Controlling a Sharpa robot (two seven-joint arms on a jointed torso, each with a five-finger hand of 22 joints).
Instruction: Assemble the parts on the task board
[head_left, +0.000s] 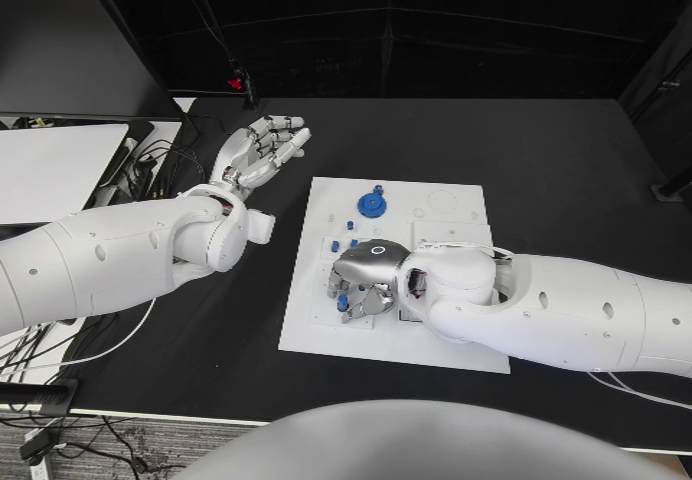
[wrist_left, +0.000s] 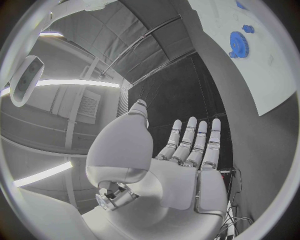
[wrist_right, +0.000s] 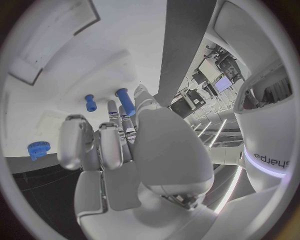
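Note:
The white task board (head_left: 454, 210) lies in the middle of the black table. A blue gear (head_left: 374, 204) sits near its far edge, and small blue parts (head_left: 343, 243) stand along its left side. My right hand (head_left: 368, 280) is curled down over the board's near left part. In the right wrist view its fingertips (wrist_right: 112, 107) and thumb pinch a blue peg (wrist_right: 125, 100); a second peg (wrist_right: 90, 102) and a small gear (wrist_right: 37, 149) lie beyond. My left hand (head_left: 260, 150) is raised left of the board, fingers spread and holding nothing (wrist_left: 187, 160).
A white panel (head_left: 51, 160) and a tangle of cables (head_left: 144, 165) lie at the table's left edge. A small red object (head_left: 235, 84) sits at the back. Bare black table surrounds the board on the right and far sides.

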